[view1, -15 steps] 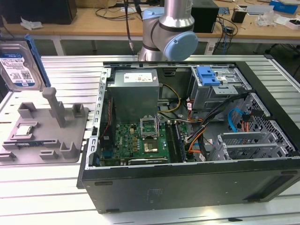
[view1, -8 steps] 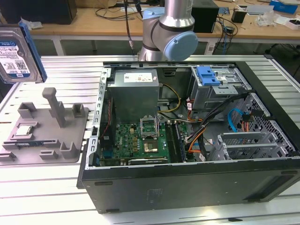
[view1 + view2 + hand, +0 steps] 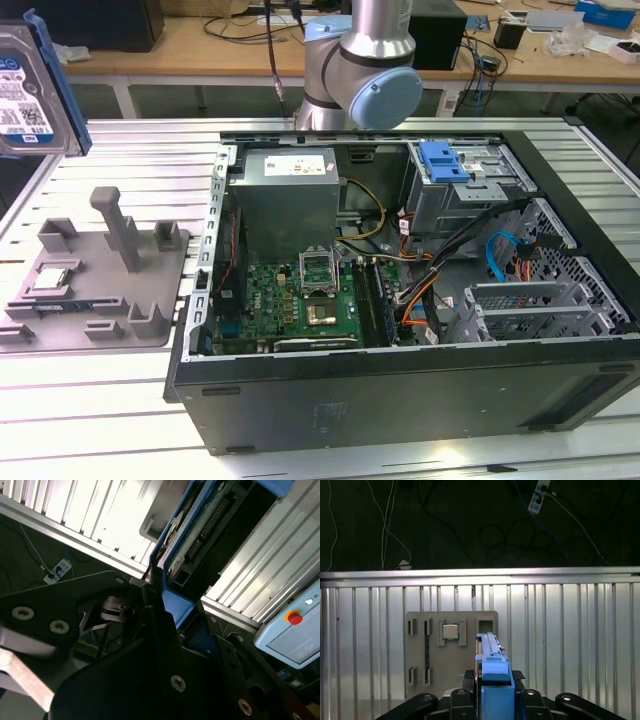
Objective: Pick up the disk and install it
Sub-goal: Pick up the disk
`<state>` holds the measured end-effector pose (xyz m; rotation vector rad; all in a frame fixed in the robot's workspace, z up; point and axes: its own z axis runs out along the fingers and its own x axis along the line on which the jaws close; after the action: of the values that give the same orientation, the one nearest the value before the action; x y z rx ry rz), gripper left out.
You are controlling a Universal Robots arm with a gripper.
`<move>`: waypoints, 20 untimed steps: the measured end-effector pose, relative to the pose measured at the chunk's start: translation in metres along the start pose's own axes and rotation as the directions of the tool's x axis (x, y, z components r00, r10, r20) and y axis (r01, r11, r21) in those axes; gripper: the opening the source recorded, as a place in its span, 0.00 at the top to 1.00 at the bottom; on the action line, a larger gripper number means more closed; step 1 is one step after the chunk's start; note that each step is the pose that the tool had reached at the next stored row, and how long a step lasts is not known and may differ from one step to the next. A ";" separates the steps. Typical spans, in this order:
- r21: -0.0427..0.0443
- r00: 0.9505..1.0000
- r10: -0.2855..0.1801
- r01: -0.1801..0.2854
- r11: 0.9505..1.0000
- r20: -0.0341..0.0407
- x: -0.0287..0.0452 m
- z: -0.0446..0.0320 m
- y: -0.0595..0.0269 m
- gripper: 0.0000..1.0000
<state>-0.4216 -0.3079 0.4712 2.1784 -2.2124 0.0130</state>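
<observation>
At the exterior view's far left, the disk (image 3: 25, 95) is up in the air over the grey tray (image 3: 100, 290). The open computer case (image 3: 400, 300) sits to the right. In the first wrist view the gripper (image 3: 494, 692) has its fingers on the disk's blue frame and holds it on its edge.

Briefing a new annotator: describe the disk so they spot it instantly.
From the open computer case, go to the grey fixture plate on the exterior view's left; the disk hangs above it in the pincer. Flat silver drive, barcode label, blue carrier frame, unlike the small square processor chip on the plate.
</observation>
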 end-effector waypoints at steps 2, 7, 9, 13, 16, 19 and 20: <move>0.000 1.000 0.001 -0.001 1.000 0.000 0.0010 -0.0041 -0.0030 0.63; 0.000 1.000 0.003 -0.003 1.000 0.000 0.0066 -0.0123 -0.0120 0.63; 0.000 1.000 0.003 -0.003 1.000 0.000 0.0089 -0.0149 -0.0165 0.63; 0.000 1.000 0.004 -0.004 1.000 0.000 0.0129 -0.0167 -0.0248 0.63; 0.000 1.000 0.003 -0.003 1.000 0.000 0.0172 -0.0169 -0.0338 0.63; 0.000 1.000 0.004 -0.004 1.000 0.000 0.0206 -0.0169 -0.0412 0.63; 0.000 1.000 0.004 -0.004 1.000 0.000 0.0221 -0.0170 -0.0444 0.63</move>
<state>-0.3771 -0.3302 0.4880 2.1744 -2.2164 0.0129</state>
